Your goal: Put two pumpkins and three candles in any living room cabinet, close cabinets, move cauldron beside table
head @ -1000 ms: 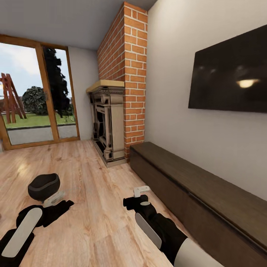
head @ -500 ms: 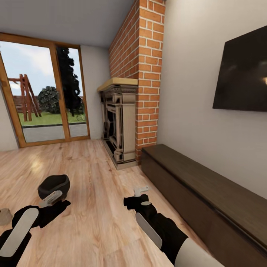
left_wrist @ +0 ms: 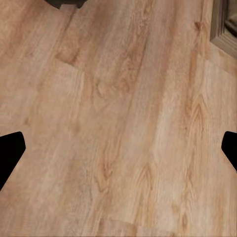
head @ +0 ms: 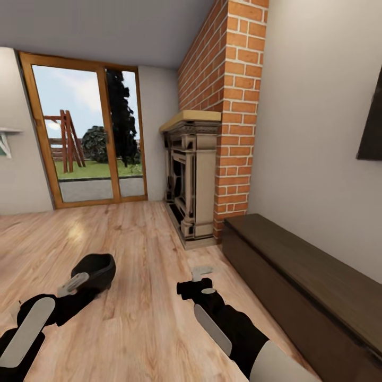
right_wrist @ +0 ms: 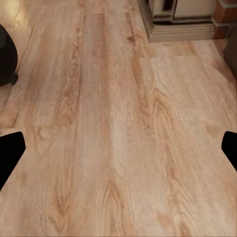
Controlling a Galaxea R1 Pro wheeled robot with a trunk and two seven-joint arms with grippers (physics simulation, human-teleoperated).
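Note:
The black cauldron (head: 95, 270) sits on the wood floor, just beyond my left gripper (head: 79, 281). Its edge also shows in the left wrist view as a dark cauldron rim (left_wrist: 64, 2), and in the right wrist view as the cauldron side (right_wrist: 6, 54). The left gripper (left_wrist: 118, 153) is open over bare floor, holding nothing. My right gripper (head: 200, 273) hangs over the floor a short way from the dark-brown cabinet (head: 297, 276); this right gripper (right_wrist: 118, 150) is open and empty too. The cabinet front looks closed. Pumpkins, candles and the table are out of view.
A stone fireplace (head: 193, 180) stands against the brick chimney (head: 233, 106), beside the cabinet's far end. A wood-framed glass door (head: 90, 138) fills the far wall. A dark screen (head: 371, 132) hangs above the cabinet. Open floor (head: 143, 239) lies between me and the door.
The camera has swung to the left, so the whole picture has shifted right. The cauldron now lies nearer my left gripper. Both arms keep the same pose.

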